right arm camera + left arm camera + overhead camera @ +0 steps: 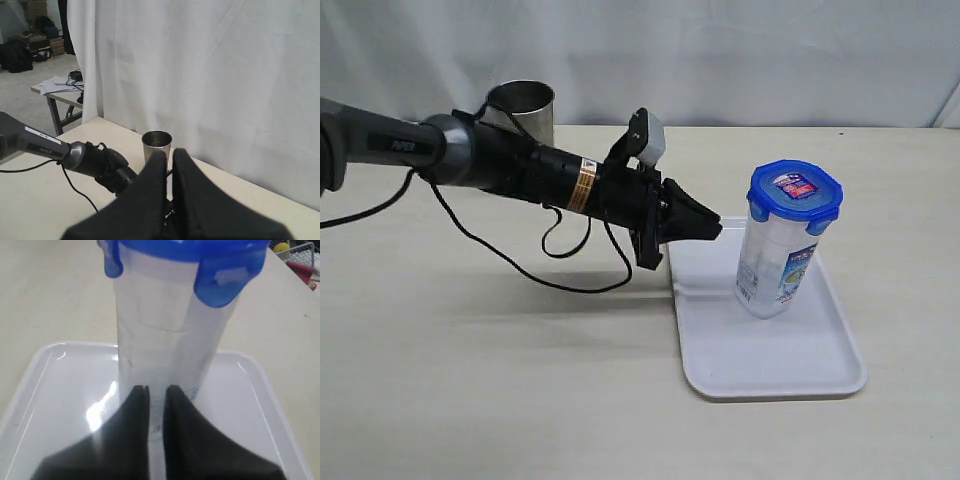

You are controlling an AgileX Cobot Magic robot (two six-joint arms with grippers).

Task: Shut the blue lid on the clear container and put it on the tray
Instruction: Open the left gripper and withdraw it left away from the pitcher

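Black left pincer held level, nearly closed, near clear container

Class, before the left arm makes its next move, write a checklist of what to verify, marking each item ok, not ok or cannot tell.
1. Blue lid seated on the clear container: ok.
2. All four clip tabs snapped down: cannot tell, only some show.
3. Container standing on the tray: ok.
4. Left end effector apart from the container: ok, a gap shows.
5. Left end effector holding nothing: ok.
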